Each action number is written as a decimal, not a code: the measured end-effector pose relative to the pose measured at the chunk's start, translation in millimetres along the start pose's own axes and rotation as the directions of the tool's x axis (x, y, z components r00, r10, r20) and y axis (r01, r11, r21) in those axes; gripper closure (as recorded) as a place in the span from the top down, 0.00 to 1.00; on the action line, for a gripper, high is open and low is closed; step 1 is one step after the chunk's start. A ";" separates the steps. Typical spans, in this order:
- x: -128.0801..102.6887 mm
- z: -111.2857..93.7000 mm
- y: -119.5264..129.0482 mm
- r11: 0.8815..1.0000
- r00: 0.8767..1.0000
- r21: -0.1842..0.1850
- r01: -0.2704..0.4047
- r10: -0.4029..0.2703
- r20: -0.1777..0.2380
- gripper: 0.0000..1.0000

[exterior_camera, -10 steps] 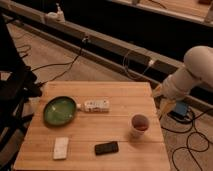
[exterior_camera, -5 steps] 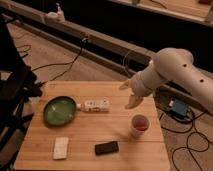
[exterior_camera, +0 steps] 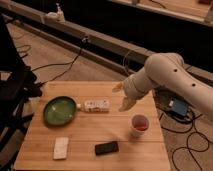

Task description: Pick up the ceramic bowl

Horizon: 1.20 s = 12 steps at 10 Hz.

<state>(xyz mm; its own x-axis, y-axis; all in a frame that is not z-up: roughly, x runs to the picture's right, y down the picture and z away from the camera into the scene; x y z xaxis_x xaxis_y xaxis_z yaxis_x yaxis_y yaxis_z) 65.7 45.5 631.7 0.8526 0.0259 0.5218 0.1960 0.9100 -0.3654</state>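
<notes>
The ceramic bowl (exterior_camera: 59,110), wide, shallow and glossy green inside, sits on the left part of the wooden table (exterior_camera: 90,132). My gripper (exterior_camera: 121,96) hangs above the table's right-centre, well to the right of the bowl and apart from it. Its two pale fingers (exterior_camera: 126,103) are spread and hold nothing. The white arm (exterior_camera: 165,75) reaches in from the right.
A white oblong object (exterior_camera: 95,105) lies right beside the bowl. A small pale cup (exterior_camera: 139,124) with red inside stands below the gripper. A black phone (exterior_camera: 106,148) and a white block (exterior_camera: 61,148) lie near the front edge. A black chair (exterior_camera: 15,90) stands left; cables cover the floor.
The arm has swung in from the right and leftward over the table; the gripper now hangs nearer the table's middle. The objects on the table have not moved.
</notes>
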 end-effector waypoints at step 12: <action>-111.7 179.0 -6.4 0.960 0.951 -0.248 0.130 -0.050 0.305 0.61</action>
<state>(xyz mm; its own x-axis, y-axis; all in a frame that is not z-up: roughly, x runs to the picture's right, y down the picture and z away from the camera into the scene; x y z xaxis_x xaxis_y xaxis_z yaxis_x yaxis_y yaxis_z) -117.5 110.8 713.7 0.6531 0.1051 0.7500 0.4193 0.7745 -0.4736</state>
